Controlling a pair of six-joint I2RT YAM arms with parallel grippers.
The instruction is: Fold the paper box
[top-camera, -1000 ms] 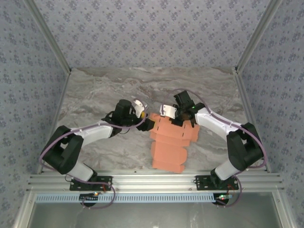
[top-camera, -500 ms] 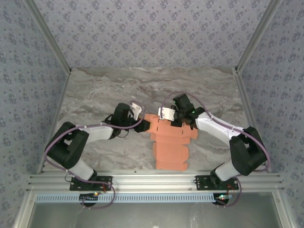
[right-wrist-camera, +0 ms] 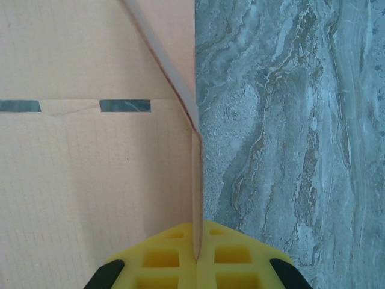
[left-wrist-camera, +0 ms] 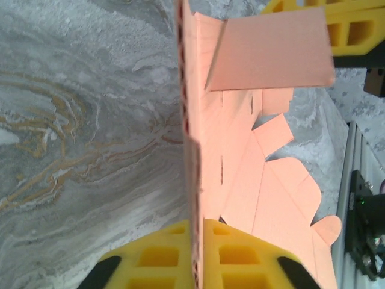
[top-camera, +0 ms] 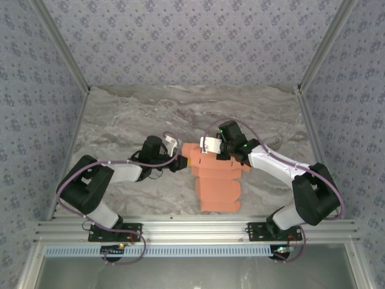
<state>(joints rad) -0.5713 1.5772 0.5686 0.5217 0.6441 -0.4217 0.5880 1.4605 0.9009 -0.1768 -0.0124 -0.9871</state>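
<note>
The paper box is a salmon-orange card sheet with notched tabs, lying mostly flat on the marble table between the two arms. My left gripper is shut on its left edge. In the left wrist view the card stands edge-on between the yellow pads, and one panel is folded up at the far end. My right gripper is shut on the far edge of the sheet. In the right wrist view a raised flap is pinched between the yellow pads, and the sheet spreads to the left.
The marble tabletop extends around the sheet. Patterned walls enclose the cell at the back and both sides. An aluminium rail runs along the near edge by the arm bases. The right gripper's yellow pads show at the top right of the left wrist view.
The left gripper has shifted slightly nearer. The sheet has flattened and drawn in, its near end now more squarely below the grippers.
</note>
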